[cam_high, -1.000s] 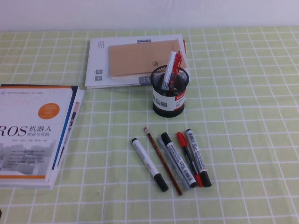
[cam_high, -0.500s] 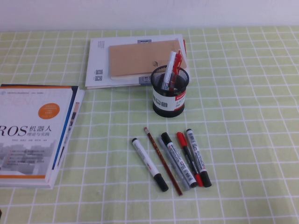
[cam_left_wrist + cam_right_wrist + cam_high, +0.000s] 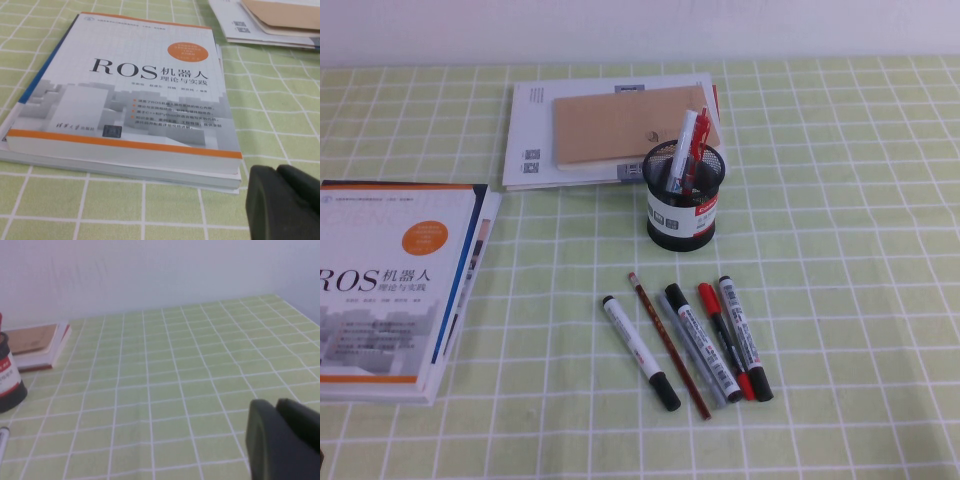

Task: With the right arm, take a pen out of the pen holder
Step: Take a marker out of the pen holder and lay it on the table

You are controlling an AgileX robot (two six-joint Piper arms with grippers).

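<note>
A black mesh pen holder stands upright at the middle of the green checked cloth, with a white pen and a red pen sticking out of its top. Neither gripper appears in the high view. In the right wrist view my right gripper is shut and empty, low over bare cloth, well apart from the pen holder at the picture's edge. In the left wrist view my left gripper is shut with nothing in it, just off the corner of the ROS book.
Several markers and a pencil lie side by side in front of the holder. The ROS book lies at the left. Behind the holder, a brown notebook rests on a stack of white papers.
</note>
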